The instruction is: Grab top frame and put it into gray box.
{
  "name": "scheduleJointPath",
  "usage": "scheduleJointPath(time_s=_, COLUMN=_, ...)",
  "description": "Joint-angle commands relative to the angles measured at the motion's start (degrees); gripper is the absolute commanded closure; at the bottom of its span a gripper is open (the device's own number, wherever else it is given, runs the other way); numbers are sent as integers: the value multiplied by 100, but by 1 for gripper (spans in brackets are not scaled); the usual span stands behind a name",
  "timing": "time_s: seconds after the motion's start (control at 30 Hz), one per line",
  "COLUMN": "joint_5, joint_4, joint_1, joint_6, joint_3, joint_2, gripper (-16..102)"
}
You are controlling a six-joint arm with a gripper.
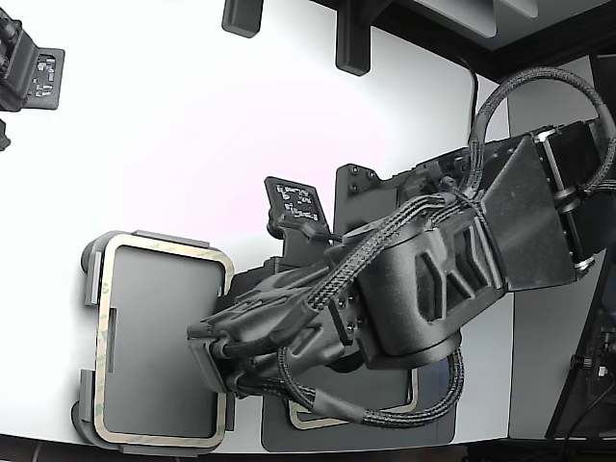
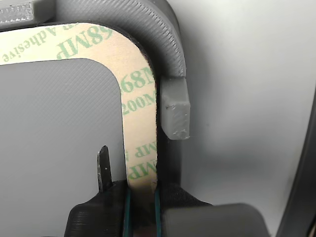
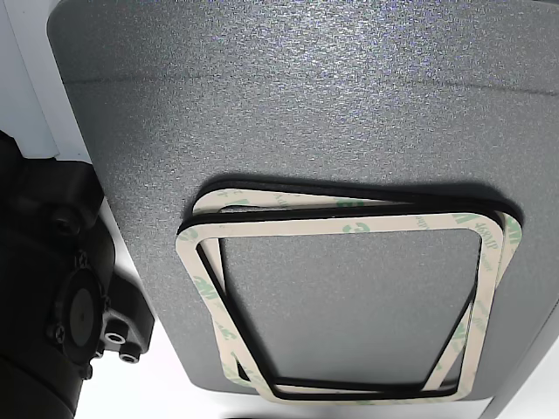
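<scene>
The top frame (image 1: 164, 252), thin and beige with green print, lies flat inside the gray box (image 1: 89, 289) at the exterior view's lower left. In the wrist view its rounded corner and one side strip (image 2: 140, 123) rest on the box's inner ledge next to the box wall (image 2: 173, 54). My gripper (image 1: 207, 351) reaches over the box's side nearest the arm. In the wrist view the gripper (image 2: 140, 192) is closed over the frame strip, with a thin metal fingertip (image 2: 103, 168) beside it above the box floor.
A dark gray mat (image 3: 262, 105) carries two more alike frames (image 3: 341, 225), stacked askew; in the exterior view the mat (image 1: 356, 433) sits under the arm. A raised tab (image 2: 175, 111) stands on the box wall. Black fixtures (image 1: 298, 204) stand on the white table (image 1: 192, 115).
</scene>
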Motion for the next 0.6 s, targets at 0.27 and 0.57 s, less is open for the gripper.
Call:
scheduleJointPath(time_s=0.27, joint_5=44, joint_4=44, joint_1=-88, joint_6=35, joint_3=-158, joint_2=88, gripper=94)
scheduleJointPath(time_s=0.57, joint_5=501, joint_4=18, joint_1=-88, joint_6=-105, joint_3=-659, joint_2=229, gripper=-14)
